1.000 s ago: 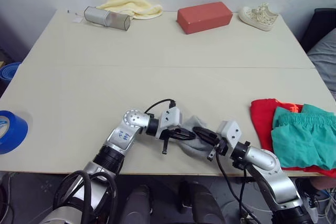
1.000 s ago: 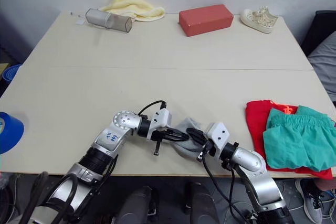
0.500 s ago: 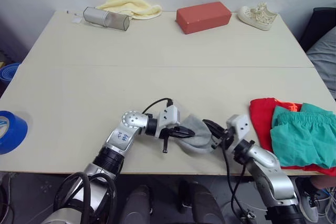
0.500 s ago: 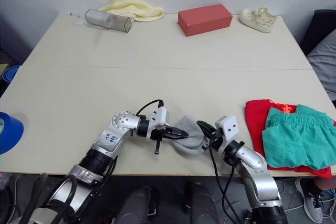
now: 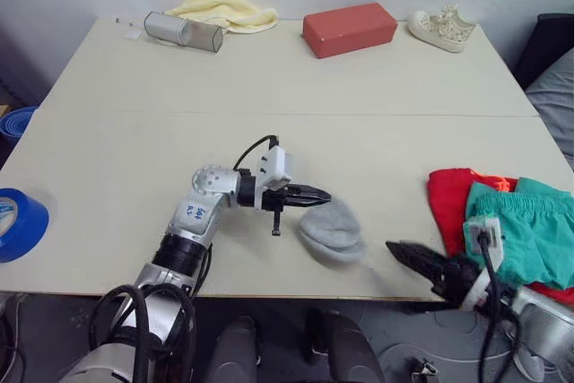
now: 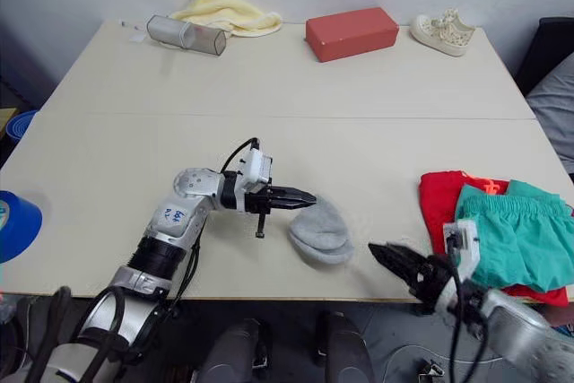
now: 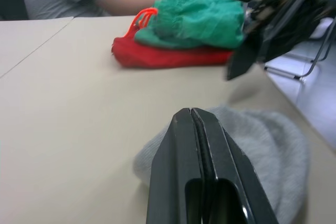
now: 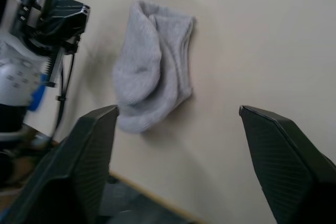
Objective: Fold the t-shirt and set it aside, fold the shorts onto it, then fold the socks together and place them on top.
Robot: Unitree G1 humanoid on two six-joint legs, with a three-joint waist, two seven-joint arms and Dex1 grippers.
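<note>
In the head views you see the socks (image 5: pixel 332 231) folded into one grey bundle, lying free on the counter (image 5: pixel 269 87) near its front edge. Your left tool (image 5: pixel 319 195) sits just beside the bundle's upper left corner with its fingers pressed together, gripping nothing. Your right tool (image 5: pixel 408 255) hangs at the counter's front edge, a little to the right of the socks and apart from them; you cannot judge its gap from here. On the right side of the counter the shorts (image 5: pixel 525 232) rest folded on top of the t-shirt (image 5: pixel 445 199). Along the far edge you have a pale yellow cloth (image 5: pixel 224 8), a metal mesh cylinder (image 5: pixel 183 31) lying on its side, a red block (image 5: pixel 350 28) and a cream shoe (image 5: pixel 441 29). A blue tape roll (image 5: pixel 18 224) sits on the counter at its left edge.

In the left wrist view your fingers (image 7: pixel 197 161) are closed flat against each other, with the grey socks (image 7: pixel 273 153) on the counter just past their tips. Farther on, the teal shorts (image 7: pixel 202 17) lie on the red t-shirt (image 7: pixel 168 56), and a person's arm (image 7: pixel 126 3) rests behind them.

In the right wrist view your fingers (image 8: pixel 89 156) are spread wide, empty, above the counter, with the socks (image 8: pixel 152 85) well ahead of them.
</note>
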